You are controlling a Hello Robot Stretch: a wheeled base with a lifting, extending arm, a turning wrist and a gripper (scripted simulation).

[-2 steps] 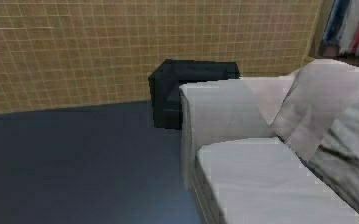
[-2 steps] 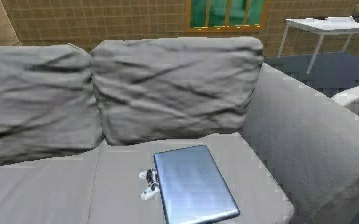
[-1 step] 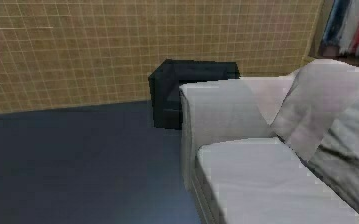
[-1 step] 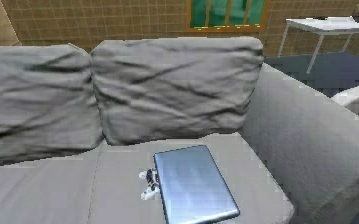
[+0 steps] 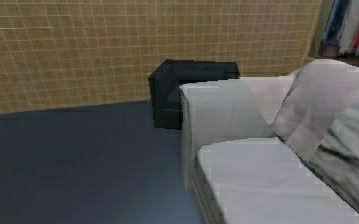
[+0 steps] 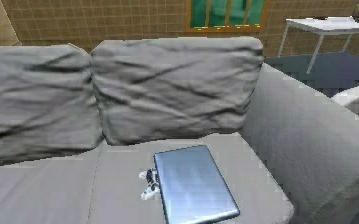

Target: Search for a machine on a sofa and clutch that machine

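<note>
A closed grey laptop (image 6: 194,183) lies flat on the seat of a grey sofa (image 6: 107,185), toward the arm side view's right and below two back cushions (image 6: 177,85). Small white squares with black marks and a bit of my gripper (image 6: 146,184) show at the laptop's left edge. The gripper's far end is hard to make out against the laptop and the seat, so I cannot tell whether it holds anything. In the forward view the sofa's armrest (image 5: 222,110) and seat (image 5: 257,180) take up the right half.
A black box (image 5: 192,92) stands against the yellow tiled wall beyond the armrest. Dark blue floor (image 5: 77,160) spreads across the forward view's left. A white table (image 6: 327,30) and a green window (image 6: 227,10) lie behind the sofa.
</note>
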